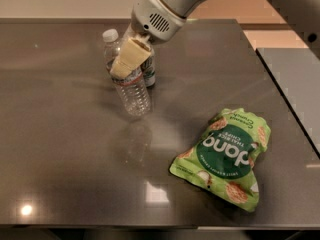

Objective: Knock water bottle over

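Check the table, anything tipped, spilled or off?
The water bottle leans off vertical, cap toward the left, with the gripper over its upper half, apparently gripping it. Its cap is on and no spill shows. The can behind it stands upright; the snack bag lies flat to the right.

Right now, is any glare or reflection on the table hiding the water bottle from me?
Camera view: no. Two bright glare patches sit on the table near its front edge, well away from the water bottle. Camera view: a faint reflection lies just in front of the bottle, and it is the gripper, not glare, that covers its upper part.
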{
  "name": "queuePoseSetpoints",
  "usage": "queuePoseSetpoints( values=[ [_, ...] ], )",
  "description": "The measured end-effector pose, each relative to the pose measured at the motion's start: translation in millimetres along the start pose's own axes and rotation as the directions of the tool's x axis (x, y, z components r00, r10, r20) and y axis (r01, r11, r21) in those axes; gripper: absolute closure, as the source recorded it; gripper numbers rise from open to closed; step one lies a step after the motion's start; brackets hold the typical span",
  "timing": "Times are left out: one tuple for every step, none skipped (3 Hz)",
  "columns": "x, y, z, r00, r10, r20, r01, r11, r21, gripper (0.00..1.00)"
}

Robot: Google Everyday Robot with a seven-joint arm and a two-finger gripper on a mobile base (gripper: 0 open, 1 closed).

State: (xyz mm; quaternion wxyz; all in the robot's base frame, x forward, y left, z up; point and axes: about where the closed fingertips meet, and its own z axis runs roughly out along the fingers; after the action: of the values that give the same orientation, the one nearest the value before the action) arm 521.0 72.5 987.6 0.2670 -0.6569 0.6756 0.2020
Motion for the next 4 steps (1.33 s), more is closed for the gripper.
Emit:
queuePoseSetpoints(
  values=[
    [39.5,2.4,-12.6,0.986,0.021,-0.168,-0.022,0.9998,-0.001,1.00],
    [66.6,4.7,-19.5,0.948,-0.019,-0.317,0.024,0.9996,0.013,1.00],
    [82.4,6.8,-18.5,0.892,-0.103,-0.441,0.120,0.9926,0.012,1.00],
    [90.1,4.6,-9.4,0.834,-0.186,-0.520,0.204,0.9787,-0.023,1.00]
  ],
)
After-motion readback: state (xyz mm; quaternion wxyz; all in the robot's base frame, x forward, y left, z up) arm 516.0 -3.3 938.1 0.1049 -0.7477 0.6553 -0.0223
